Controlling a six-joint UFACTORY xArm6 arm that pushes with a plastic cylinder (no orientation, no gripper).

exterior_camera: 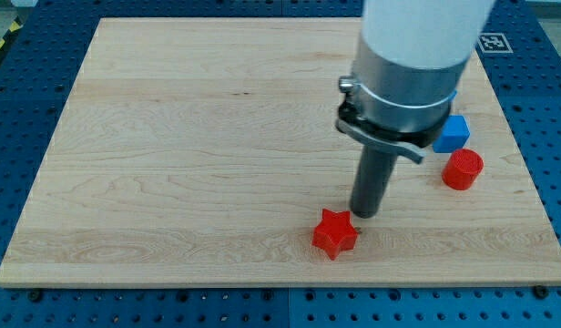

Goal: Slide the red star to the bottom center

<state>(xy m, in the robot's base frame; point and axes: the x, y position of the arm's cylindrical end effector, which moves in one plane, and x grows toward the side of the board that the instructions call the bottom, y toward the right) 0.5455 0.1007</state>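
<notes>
A red star [334,233] lies on the wooden board [171,164] near the view's bottom edge, a little right of centre. My tip [365,213] stands just up and right of the star, close to or touching its upper right point. The dark rod rises from the tip into the arm's grey and white body [410,64].
A blue cube [452,133] sits at the view's right, partly behind the arm's body. A red cylinder [463,169] stands just below it, near the board's right edge. Blue perforated table surrounds the board.
</notes>
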